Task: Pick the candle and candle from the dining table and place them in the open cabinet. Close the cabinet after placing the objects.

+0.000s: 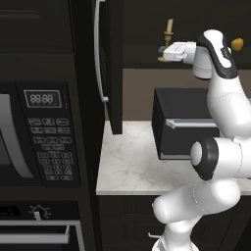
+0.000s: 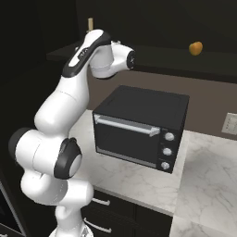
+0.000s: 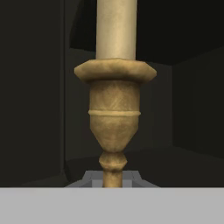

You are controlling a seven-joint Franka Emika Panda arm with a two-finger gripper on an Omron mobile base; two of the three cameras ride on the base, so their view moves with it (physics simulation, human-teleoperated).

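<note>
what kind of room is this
Most likely a home kitchen, rendered rather than real. A black toaster oven sits on a marble counter, a built-in microwave with a keypad is set in dark cabinetry, and a taper candle in a brass holder is inside the open upper cabinet.

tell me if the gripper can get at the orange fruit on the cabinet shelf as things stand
Probably yes. The gripper is in front of the taper candle but not holding it, so its jaws are free. The orange fruit sits further right along the open cabinet shelf, with nothing visible between.
</note>
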